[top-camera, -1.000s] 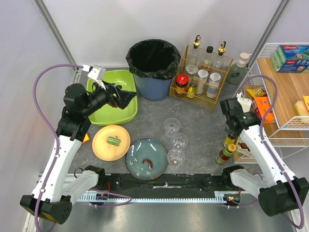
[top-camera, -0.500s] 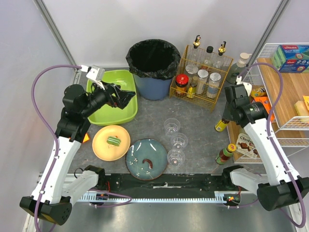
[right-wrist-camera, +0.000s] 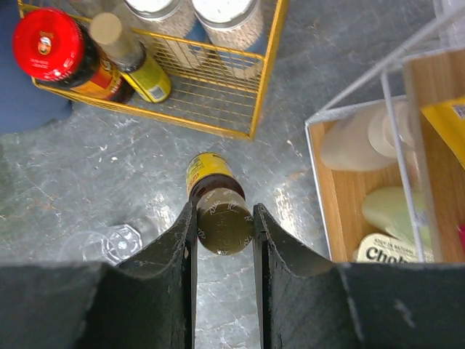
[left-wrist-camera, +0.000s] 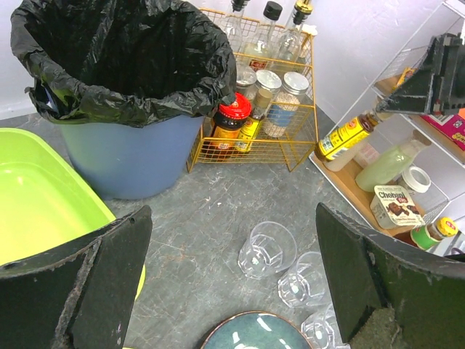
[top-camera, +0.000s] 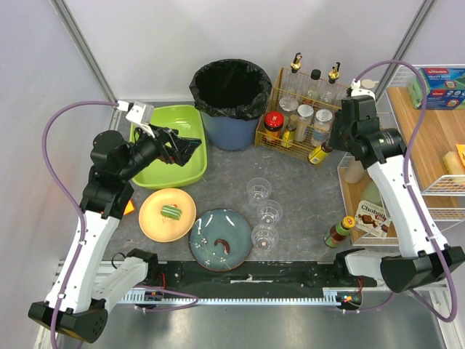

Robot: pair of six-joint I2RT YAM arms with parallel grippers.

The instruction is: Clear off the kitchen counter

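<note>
The kitchen counter (top-camera: 225,174) is a flat grey, mottled, stone-look rectangle edged by a metal frame. It fills the middle of the top view with its long axis running left to right, between the arms' bases and the back wall. On it stand three clear glasses (top-camera: 263,212) in a loose line. There are also two plates, a yellow one (top-camera: 156,218) carrying a green piece and a blue-green one (top-camera: 211,231) carrying a brown piece. One green tub (top-camera: 171,171), one blue bin (top-camera: 231,131) with a black liner and one yellow wire basket (top-camera: 299,149) of bottles and jars stand along the back. The right gripper (right-wrist-camera: 223,218) is clamped on the cap of a yellow-labelled bottle (right-wrist-camera: 209,174), which hangs tilted just beside the basket's right front corner. The left gripper (left-wrist-camera: 232,218) hovers over the tub, spread wide with nothing in it. A white wire rack (top-camera: 436,145) stands to the right.
</note>
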